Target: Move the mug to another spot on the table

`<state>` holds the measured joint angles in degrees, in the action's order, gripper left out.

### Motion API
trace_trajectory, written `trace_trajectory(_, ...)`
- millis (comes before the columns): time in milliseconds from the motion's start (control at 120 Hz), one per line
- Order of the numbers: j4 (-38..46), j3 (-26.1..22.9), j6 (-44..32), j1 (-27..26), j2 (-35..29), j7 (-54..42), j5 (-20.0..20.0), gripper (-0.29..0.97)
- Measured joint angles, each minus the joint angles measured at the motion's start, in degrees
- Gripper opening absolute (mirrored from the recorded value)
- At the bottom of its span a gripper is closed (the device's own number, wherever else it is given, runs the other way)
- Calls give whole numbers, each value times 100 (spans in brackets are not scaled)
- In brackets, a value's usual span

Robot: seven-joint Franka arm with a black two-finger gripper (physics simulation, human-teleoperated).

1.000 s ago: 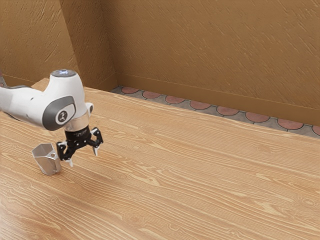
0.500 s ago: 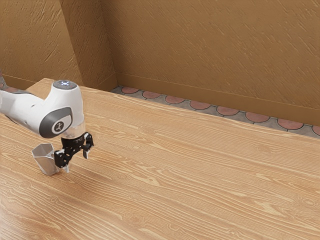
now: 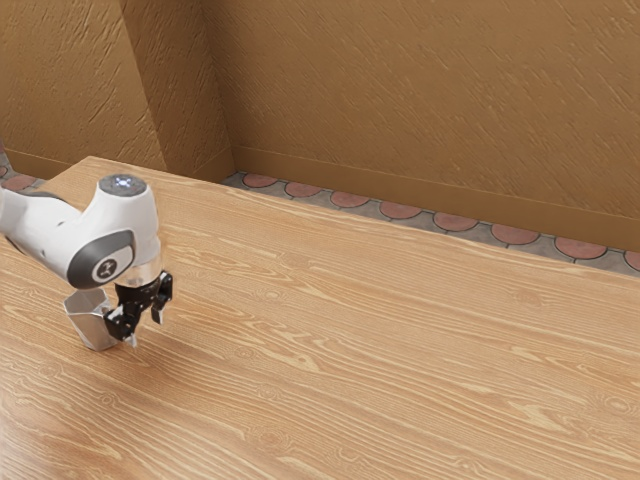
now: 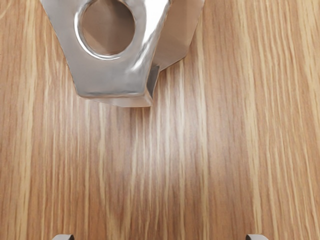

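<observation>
White arm [image 3: 95,235] entered from the exterior view's left and bent down low over the desk [image 3: 400,340]; jaws hung just above the wood grain, spread wide with nothing between them; in the wrist view both fingertips [image 4: 62,237] sat far apart with bare desk between.

Mug [image 3: 88,322] was silver, faceted and shiny; it stood upright on the desk near the exterior view's left edge, just beside the jaws on their left in that view; the nearer finger overlapped the mug's edge there, and contact could not be judged from that angle. In the wrist view the mug's handle [image 4: 107,30], a flat plate with a round hole, faced the camera; a stretch of bare wood lay between it and the fingertips, so the mug sat ahead of the jaws and outside their gap.

Brown textured wall [image 3: 420,90] stood behind the desk; a strip of reddish floor tiles [image 3: 400,210] ran along its foot.
</observation>
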<state>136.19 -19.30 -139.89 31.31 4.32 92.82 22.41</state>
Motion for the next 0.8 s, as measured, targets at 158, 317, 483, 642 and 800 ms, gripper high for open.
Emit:
trace_trajectory(158,-1,116,-77,35,83,162,187,39)
trace_trajectory(317,-2,202,-185,50,183,287,314,34)
trace_trajectory(483,-6,304,-270,60,248,385,593,31)
trace_trajectory(642,-3,312,-302,47,285,459,925,29)
trace_trajectory(800,5,313,-302,36,311,517,1086,27)
